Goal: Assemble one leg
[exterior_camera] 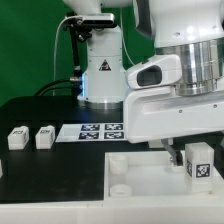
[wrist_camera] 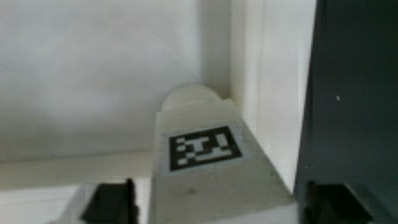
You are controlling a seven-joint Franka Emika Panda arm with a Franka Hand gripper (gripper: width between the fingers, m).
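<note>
The leg [exterior_camera: 200,163] sits at the lower right of the exterior view, tag face toward the camera, standing in the panel's corner just under my pincer [exterior_camera: 197,152]. In the wrist view the same leg [wrist_camera: 210,150] runs up the middle of the frame as a tapering white block with its square tag [wrist_camera: 203,147] facing the lens. My two dark fingers [wrist_camera: 112,203] flank its near end, one on each side, clear of it. Pincer is open around the leg.

Below and beside the leg lies the large white panel [exterior_camera: 140,170], flat on the bench [exterior_camera: 50,175], filling the lower middle of the exterior view. Two round sockets show near its left edge.

Two more legs [exterior_camera: 17,138] [exterior_camera: 44,137] stand side by side at the left of the exterior view, close together, well apart from the panel. The marker board [exterior_camera: 98,130] lies flat on the bench at centre, behind the panel.
</note>
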